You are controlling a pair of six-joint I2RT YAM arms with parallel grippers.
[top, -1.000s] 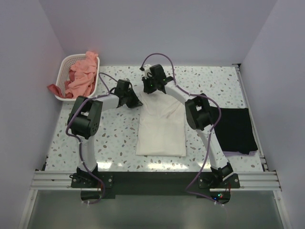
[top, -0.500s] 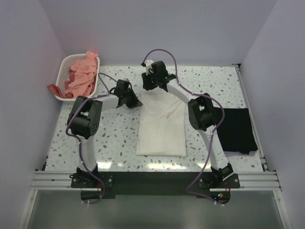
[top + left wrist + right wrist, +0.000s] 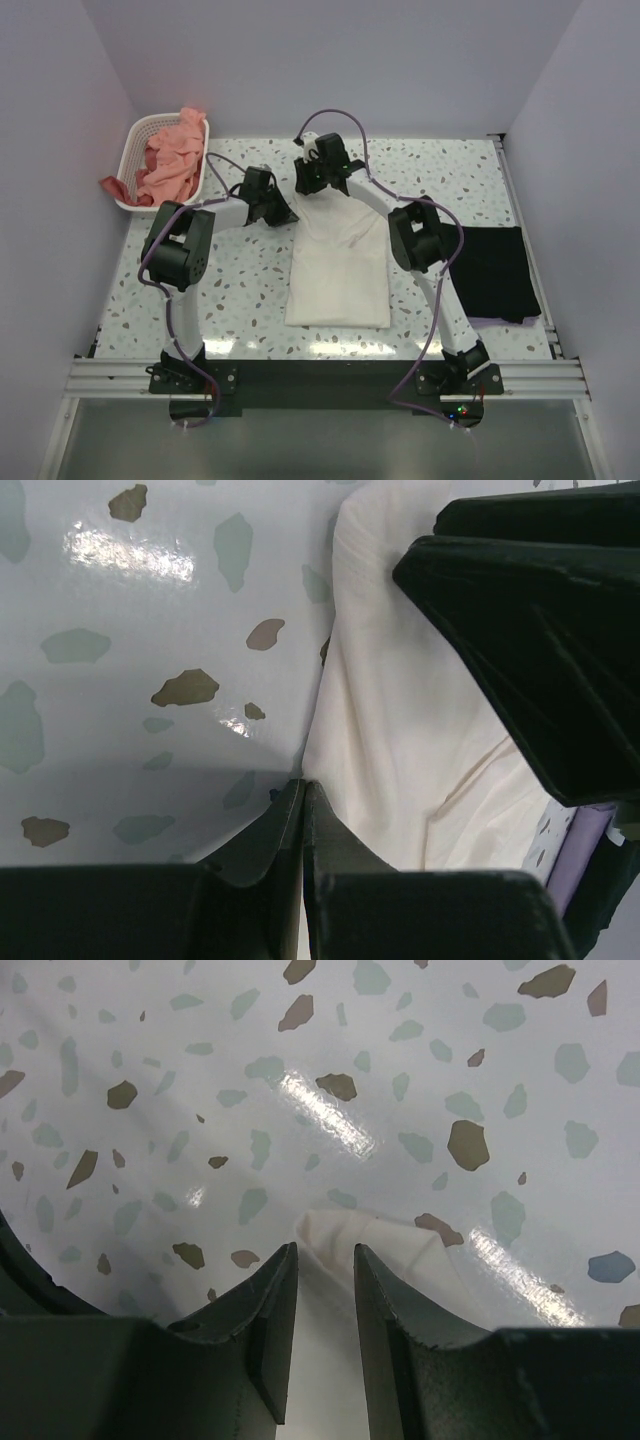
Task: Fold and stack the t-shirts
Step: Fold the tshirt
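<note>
I reckon the cream-white t-shirt is half folded: left gripper pinches its far left corner, right gripper stands slightly parted over its far edge. Right of it the black t-shirt lies folded; left of it, salmon-pink t-shirts fill the basket, unfolded

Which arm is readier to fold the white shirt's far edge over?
Left. The left gripper is shut on the far left corner of the cream-white shirt; the right gripper straddles the same corner with jaws apart, not yet clamped.
</note>
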